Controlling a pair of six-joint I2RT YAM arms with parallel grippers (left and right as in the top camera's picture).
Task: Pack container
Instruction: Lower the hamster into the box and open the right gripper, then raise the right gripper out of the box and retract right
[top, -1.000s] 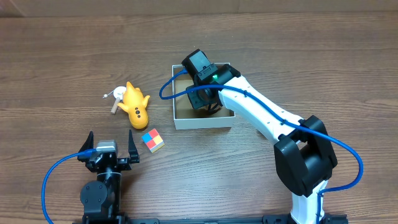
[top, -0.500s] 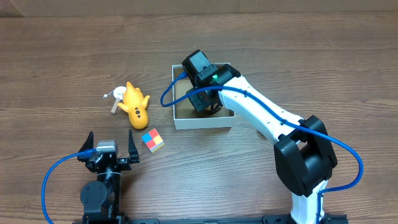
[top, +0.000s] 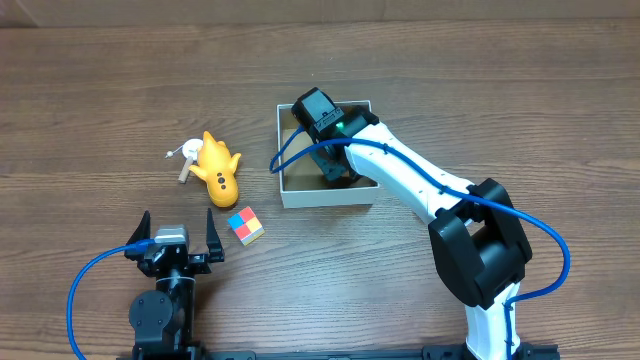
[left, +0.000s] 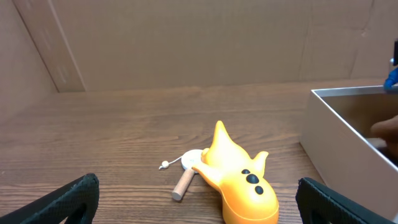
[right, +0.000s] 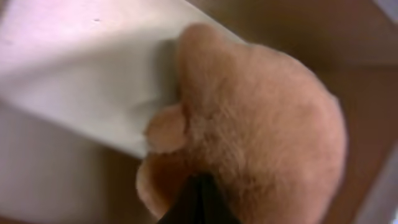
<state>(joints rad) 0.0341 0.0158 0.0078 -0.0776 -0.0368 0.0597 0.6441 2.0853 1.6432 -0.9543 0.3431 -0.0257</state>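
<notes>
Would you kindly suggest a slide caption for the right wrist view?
Right jaws shut on a fuzzy tan plush toy beside a white wall of the container.

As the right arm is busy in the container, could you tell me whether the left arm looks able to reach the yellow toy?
Probably yes: the left gripper is open and empty, and the yellow toy lies unobstructed ahead of it. The coloured cube sits off to one side, not between them.

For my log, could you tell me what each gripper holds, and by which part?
The right gripper pinches a tan plush toy by its fur, inside the container; left gripper holds nothing.
</notes>
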